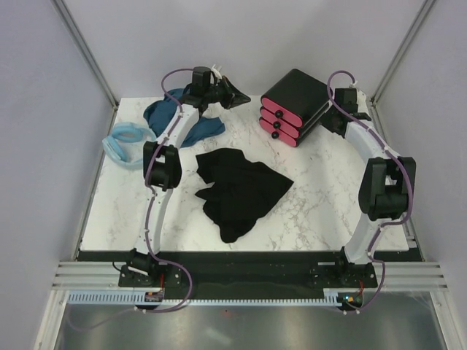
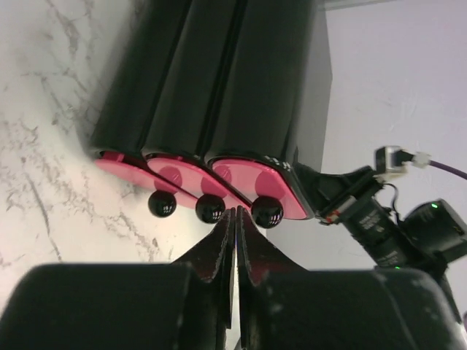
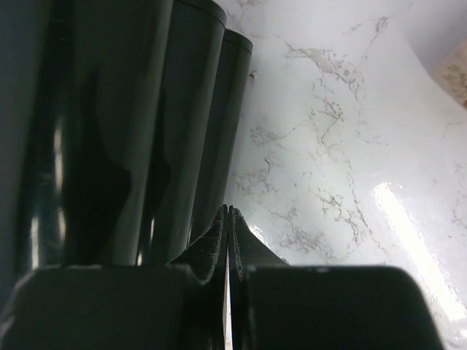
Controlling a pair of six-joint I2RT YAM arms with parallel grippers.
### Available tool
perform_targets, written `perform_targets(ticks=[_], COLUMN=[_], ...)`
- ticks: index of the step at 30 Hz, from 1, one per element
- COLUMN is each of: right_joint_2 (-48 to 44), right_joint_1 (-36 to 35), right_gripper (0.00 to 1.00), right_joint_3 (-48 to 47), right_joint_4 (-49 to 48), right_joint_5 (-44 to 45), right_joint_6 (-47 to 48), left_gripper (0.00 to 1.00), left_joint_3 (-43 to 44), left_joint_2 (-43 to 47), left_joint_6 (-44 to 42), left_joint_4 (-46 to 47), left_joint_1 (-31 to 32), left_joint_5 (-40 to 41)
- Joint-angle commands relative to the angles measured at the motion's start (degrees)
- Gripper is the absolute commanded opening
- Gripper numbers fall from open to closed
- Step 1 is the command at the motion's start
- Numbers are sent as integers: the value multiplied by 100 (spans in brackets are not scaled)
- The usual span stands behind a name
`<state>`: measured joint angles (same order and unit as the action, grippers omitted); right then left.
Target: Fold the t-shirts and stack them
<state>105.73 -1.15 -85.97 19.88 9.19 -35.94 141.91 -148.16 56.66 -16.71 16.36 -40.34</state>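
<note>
Black t-shirt (image 1: pixel 241 191) lies crumpled mid-desk (image 1: pixel 328 208), with a teal-blue t-shirt (image 1: pixel 197 127) bunched beside light blue headphones at the far left, while the left hand (image 2: pixel 235 215) and right hand (image 3: pixel 228 211), fingers pressed together and empty, flank the pink-fronted drawer unit (image 1: pixel 295 109)

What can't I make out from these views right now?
Teal-blue cloth t-shirt: top view, left arm crosses it.
Crumpled black cloth t-shirt: top view, folds hide sleeves and collar; absent from both wrist views.
Black drawer unit with pink fronts: right wrist view, fronts face away, left edge cuts it off.
</note>
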Motion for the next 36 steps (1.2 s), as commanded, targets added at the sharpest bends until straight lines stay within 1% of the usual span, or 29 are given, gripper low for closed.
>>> perform_targets(ticks=[1,3,5,7,12,18,23,25,29,36], right_joint_2=[219,394,535,703,800,756,738,756,896,1247], right_joint_1=[27,79,88,264,282,475,730,730,721,537], right_gripper=[0,0,0,0,0,0,0,0,0,0], right_joint_3=[-279,-411,-542,-622,-666,-710,-666,-693,-754,-930], right_joint_4=[-450,-459,-467,-467,-503,-503,-695,-731,-933,-986], right_joint_5=[-366,-400,-514,-550,-454,-541,-1049,-1103,-1664,-2052], right_joint_6=[-80,-141,-246,-255,-194,-255,-492,-545,-729,-748], left_gripper=[6,2,2,2,2,2,2,2,2,2], left_joint_3=[188,223,450,540,470,513,522,522,531,522], left_joint_2=[-152,-344,-512,-696,-776,-925,-969,-1013,-1084,-1119], left_joint_6=[670,977,1275,1391,1356,1637,1795,1865,1866,1848], left_joint_4=[1099,1468,1652,1836,1926,2189,2242,2242,2286,2277], left_joint_1=[25,25,25,34,78,157,192,245,368,491], left_joint_5=[-247,-220,-203,-150,17,263,430,457,395,255])
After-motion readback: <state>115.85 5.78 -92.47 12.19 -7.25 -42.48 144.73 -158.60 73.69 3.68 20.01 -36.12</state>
